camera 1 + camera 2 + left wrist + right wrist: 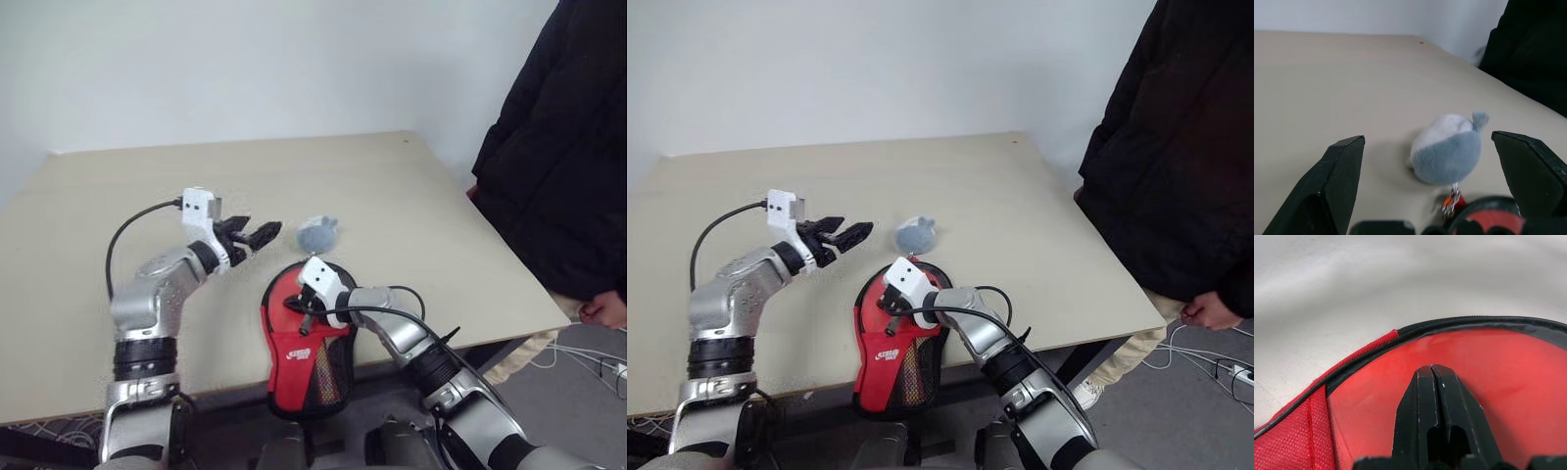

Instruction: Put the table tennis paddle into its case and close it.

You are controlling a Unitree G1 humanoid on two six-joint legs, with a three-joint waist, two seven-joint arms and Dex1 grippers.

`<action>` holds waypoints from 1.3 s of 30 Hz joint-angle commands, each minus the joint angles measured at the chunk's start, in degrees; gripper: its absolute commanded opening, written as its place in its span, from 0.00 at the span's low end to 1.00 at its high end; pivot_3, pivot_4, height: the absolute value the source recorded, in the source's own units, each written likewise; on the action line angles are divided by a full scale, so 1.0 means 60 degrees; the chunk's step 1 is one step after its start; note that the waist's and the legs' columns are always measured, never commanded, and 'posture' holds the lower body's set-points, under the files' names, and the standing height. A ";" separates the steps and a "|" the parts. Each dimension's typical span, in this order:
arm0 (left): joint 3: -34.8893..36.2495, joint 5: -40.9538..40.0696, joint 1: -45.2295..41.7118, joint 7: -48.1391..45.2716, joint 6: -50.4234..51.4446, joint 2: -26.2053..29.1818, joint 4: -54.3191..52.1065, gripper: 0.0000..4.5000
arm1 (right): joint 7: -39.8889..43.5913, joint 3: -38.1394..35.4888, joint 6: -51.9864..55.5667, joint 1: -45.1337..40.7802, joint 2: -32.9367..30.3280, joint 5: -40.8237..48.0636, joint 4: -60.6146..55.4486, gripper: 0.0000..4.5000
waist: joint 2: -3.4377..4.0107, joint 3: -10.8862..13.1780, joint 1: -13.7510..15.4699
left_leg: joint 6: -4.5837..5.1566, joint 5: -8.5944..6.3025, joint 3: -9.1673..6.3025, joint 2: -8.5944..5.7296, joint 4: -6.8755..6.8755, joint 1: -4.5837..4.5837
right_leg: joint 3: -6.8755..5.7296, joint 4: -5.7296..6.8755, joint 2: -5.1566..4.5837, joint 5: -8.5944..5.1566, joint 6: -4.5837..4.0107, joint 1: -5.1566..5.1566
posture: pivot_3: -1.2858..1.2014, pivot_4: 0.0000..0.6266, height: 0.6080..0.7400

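Note:
The case (pixel 306 364) lies flat at the table's front edge, red with black edging, its narrow end hanging over the edge. A red face shows through its clear half (pixel 1376 396); I cannot tell the table tennis paddle apart from it. My right gripper (pixel 298 315) is shut, its tips (pixel 1432 368) resting on that clear half. My left gripper (pixel 257 233) hangs open above the table, left of the case's round end, with nothing between its fingers (pixel 1347 171). It points at a small blue-grey soft lump (pixel 1447 154).
The soft lump (pixel 316 233) sits on the beige table (pixel 98 196) just behind the case, joined to its zip pull (pixel 1452 203). A person in a black jacket (pixel 558 147) stands at the table's right side. Cables (pixel 598 367) lie on the floor there.

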 commanded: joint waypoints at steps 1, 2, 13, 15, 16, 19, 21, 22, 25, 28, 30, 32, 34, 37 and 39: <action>-0.0314 -0.0524 0.0541 -0.0969 0.0154 0.0583 -0.1303 0.99 | 0.0153 0.0303 0.0416 0.0261 -0.0130 -0.0154 0.0360 0.00 | 0.0003 -0.0002 0.0010 | -0.0001 0.0000 0.0004 0.0000 -0.0004 0.0001 | 0.0002 -0.0001 -0.0003 0.0000 0.0000 0.0000 | 0.52 0.00 0.88; -0.0376 -0.0579 0.0683 -0.1118 0.0154 0.0694 -0.1466 0.99 | 0.0162 0.0296 0.0417 0.0250 -0.0140 -0.0150 0.0359 0.00 | 0.0003 -0.0003 0.0011 | -0.0001 0.0000 0.0005 0.0000 -0.0005 0.0002 | 0.0002 -0.0001 -0.0005 0.0000 -0.0001 -0.0002 | 0.52 0.00 0.88; -0.0727 -0.0722 0.2356 -0.2678 -0.0903 0.1404 -0.2326 1.00 | 0.0313 -0.0378 0.0740 -0.0517 -0.0696 0.0001 -0.0022 0.62 | 0.0019 0.0000 0.0060 | -0.0002 0.0000 0.0038 0.0077 -0.0008 -0.0002 | -0.0005 -0.0003 -0.0014 -0.0004 -0.0031 -0.0022 | 0.52 0.00 0.88; -0.0709 -0.0867 0.2501 -0.2817 -0.0852 0.1413 -0.2445 1.00 | 0.0410 -0.0528 0.0839 -0.0804 -0.0911 0.0054 -0.0111 0.74 | 0.0021 0.0002 0.0062 | -0.0002 -0.0001 0.0051 0.0083 -0.0009 -0.0008 | -0.0013 -0.0004 -0.0034 -0.0004 -0.0032 -0.0025 | 0.52 0.00 0.88; -0.0700 -0.0905 0.2526 -0.2837 -0.0840 0.1422 -0.2461 1.00 | 0.0434 -0.0553 0.0872 -0.0875 -0.0966 0.0071 -0.0133 0.79 | 0.0021 0.0002 0.0066 | -0.0002 -0.0001 0.0056 0.0083 -0.0009 -0.0013 | -0.0014 -0.0003 -0.0047 -0.0003 -0.0032 -0.0031 | 0.52 0.00 0.88; -0.0657 -0.0806 0.2536 -0.2873 -0.1094 0.1468 -0.2192 1.00 | 0.0669 -0.0661 0.1019 -0.1200 -0.1260 0.0128 -0.0339 0.97 | 0.0021 0.0002 0.0047 | -0.0001 -0.0001 0.0067 0.0074 -0.0012 -0.0021 | -0.0019 -0.0007 -0.0059 -0.0004 -0.0029 -0.0038 | 0.52 0.00 0.88; -0.0674 -0.0697 0.2514 -0.2883 -0.1290 0.1481 -0.2016 1.00 | 0.0809 -0.0715 0.1097 -0.1387 -0.1451 0.0149 -0.0463 0.99 | 0.0020 0.0002 0.0041 | -0.0001 -0.0001 0.0077 0.0048 -0.0027 -0.0026 | -0.0014 -0.0013 -0.0053 -0.0004 -0.0027 -0.0048 | 0.52 0.00 0.88; -0.0698 -0.0656 0.2502 -0.2861 -0.1377 0.1472 -0.1948 1.00 | 0.0867 -0.0735 0.1113 -0.1477 -0.1541 0.0142 -0.0500 0.99 | 0.0020 0.0002 0.0039 | -0.0001 -0.0001 0.0080 0.0028 -0.0034 -0.0027 | -0.0014 -0.0017 -0.0043 -0.0003 -0.0025 -0.0046 | 0.52 0.00 0.88; -0.0844 -0.0557 0.2515 -0.2836 -0.1603 0.1419 -0.1807 1.00 | 0.0929 -0.0860 0.1102 -0.1776 -0.1730 0.0148 -0.0465 0.99 | 0.0021 0.0005 0.0041 | -0.0001 -0.0001 0.0079 0.0039 -0.0042 -0.0034 | -0.0013 -0.0016 -0.0019 0.0003 -0.0014 -0.0051 | 0.52 0.00 0.88; -0.1111 -0.0268 0.2537 -0.2728 -0.2041 0.1263 -0.1622 1.00 | 0.0963 -0.1035 0.1012 -0.2196 -0.1860 0.0172 -0.0201 0.99 | 0.0025 0.0008 0.0044 | -0.0002 0.0000 0.0080 0.0054 -0.0042 -0.0034 | -0.0011 -0.0016 0.0002 0.0004 -0.0015 -0.0053 | 0.52 0.00 0.88; -0.1342 0.0026 0.2536 -0.2625 -0.2405 0.1169 -0.1461 1.00 | 0.0967 -0.1174 0.0902 -0.2531 -0.1955 0.0162 0.0034 0.99 | 0.0025 0.0008 0.0046 | -0.0002 0.0000 0.0081 0.0066 -0.0035 -0.0033 | -0.0009 -0.0016 0.0015 0.0004 -0.0016 -0.0051 | 0.52 0.00 0.88; -0.1564 0.0278 0.2523 -0.2588 -0.2770 0.1062 -0.1255 1.00 | 0.0930 -0.1326 0.0750 -0.2926 -0.2025 0.0136 0.0365 0.99 | 0.0026 0.0008 0.0049 | -0.0002 0.0001 0.0078 0.0071 -0.0031 -0.0030 | -0.0009 -0.0015 0.0023 0.0005 -0.0018 -0.0050 | 0.52 0.00 0.88; -0.1741 0.0456 0.2474 -0.2577 -0.3076 0.0927 -0.1021 1.00 | 0.0894 -0.1495 0.0538 -0.3349 -0.2059 0.0135 0.0762 0.99 | 0.0026 0.0008 0.0046 | -0.0003 0.0001 0.0080 0.0075 -0.0029 -0.0031 | -0.0006 -0.0015 0.0028 0.0006 -0.0020 -0.0051 | 0.52 0.00 0.88; -0.2005 0.0687 0.2389 -0.2608 -0.3460 0.0743 -0.0733 0.88 | 0.0835 -0.1714 0.0165 -0.3942 -0.2072 0.0118 0.1396 1.00 | 0.0026 0.0008 0.0045 | -0.0003 0.0001 0.0083 0.0080 -0.0030 -0.0032 | -0.0003 -0.0015 0.0036 0.0007 -0.0022 -0.0054 | 0.52 0.00 0.88; -0.2160 0.0758 0.2322 -0.2657 -0.3612 0.0623 -0.0586 0.76 | 0.0776 -0.1835 -0.0150 -0.4296 -0.2059 0.0077 0.1870 1.00 | 0.0027 0.0008 0.0046 | -0.0003 0.0000 0.0083 0.0084 -0.0033 -0.0034 | -0.0002 -0.0015 0.0041 0.0008 -0.0021 -0.0056 | 0.52 0.00 0.88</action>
